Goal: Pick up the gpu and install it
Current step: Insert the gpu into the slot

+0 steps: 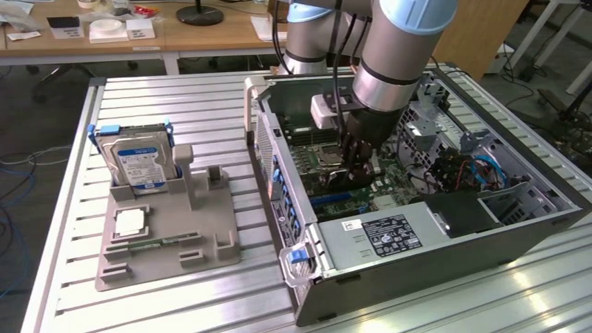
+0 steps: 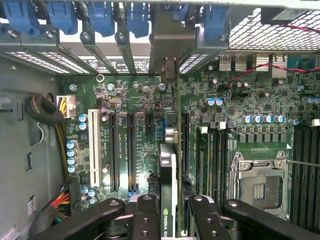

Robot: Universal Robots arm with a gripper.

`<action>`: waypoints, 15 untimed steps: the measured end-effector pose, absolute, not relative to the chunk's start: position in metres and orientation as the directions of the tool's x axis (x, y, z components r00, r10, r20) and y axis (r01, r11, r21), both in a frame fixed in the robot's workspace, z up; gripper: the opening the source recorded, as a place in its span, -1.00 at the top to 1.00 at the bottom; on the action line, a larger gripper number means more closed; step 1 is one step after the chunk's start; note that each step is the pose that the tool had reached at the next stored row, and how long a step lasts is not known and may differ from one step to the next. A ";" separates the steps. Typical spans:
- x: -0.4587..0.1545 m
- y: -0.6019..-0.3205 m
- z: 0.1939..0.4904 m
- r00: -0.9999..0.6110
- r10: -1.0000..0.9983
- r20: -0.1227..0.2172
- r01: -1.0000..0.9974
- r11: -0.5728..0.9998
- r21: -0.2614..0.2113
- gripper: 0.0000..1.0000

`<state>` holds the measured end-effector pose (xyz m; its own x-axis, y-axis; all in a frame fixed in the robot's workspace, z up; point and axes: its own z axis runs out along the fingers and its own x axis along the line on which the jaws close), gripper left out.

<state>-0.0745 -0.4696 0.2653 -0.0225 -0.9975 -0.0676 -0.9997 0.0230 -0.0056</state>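
Note:
Seen edge-on in the wrist view, the gpu (image 2: 170, 165) is a green card with a black cooler block, and its metal bracket reaches toward the case's rear slot openings. My gripper (image 2: 175, 216) is shut on it, one black finger (image 2: 145, 215) on each side. The card hangs upright just over the motherboard (image 2: 135, 100), in line with the long expansion slots (image 2: 131, 150). In the exterior view the gripper (image 1: 356, 163) reaches down into the open computer case (image 1: 518, 222), with the gpu (image 1: 335, 179) dark below it.
The empty CPU socket (image 2: 260, 182) and memory slots lie beside the card. A power supply (image 1: 379, 236) and cables fill the case's near end. On the exterior view's left, a grey holder (image 1: 166, 257) carries a hard drive (image 1: 138, 163), a chip and a memory stick (image 1: 152, 244).

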 end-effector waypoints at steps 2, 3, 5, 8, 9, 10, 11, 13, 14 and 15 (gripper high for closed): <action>-0.075 -0.470 0.264 -0.022 -0.997 -0.067 -1.000 0.023 -0.006 0.46; -0.075 -0.470 0.264 -0.022 -0.997 -0.067 -1.000 0.023 -0.006 0.46; -0.075 -0.470 0.264 -0.022 -0.997 -0.067 -1.000 0.023 -0.005 0.46; -0.074 -0.470 0.263 -0.022 -0.997 -0.068 -1.000 0.023 -0.006 0.46; -0.075 -0.470 0.263 -0.022 -0.997 -0.067 -1.000 0.023 -0.006 0.46; -0.075 -0.470 0.263 -0.022 -0.997 -0.067 -1.000 0.023 -0.006 0.46; -0.075 -0.470 0.263 -0.022 -0.997 -0.067 -1.000 0.023 -0.006 0.46; -0.075 -0.470 0.263 -0.022 -0.997 -0.067 -1.000 0.023 -0.006 0.46; -0.075 -0.470 0.263 -0.022 -0.997 -0.067 -1.000 0.023 -0.006 0.46; -0.075 -0.470 0.262 -0.022 -0.997 -0.067 -1.000 0.023 -0.006 0.46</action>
<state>-0.0753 -0.4697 0.2625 -0.0224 -0.9975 -0.0675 -0.9997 0.0228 -0.0057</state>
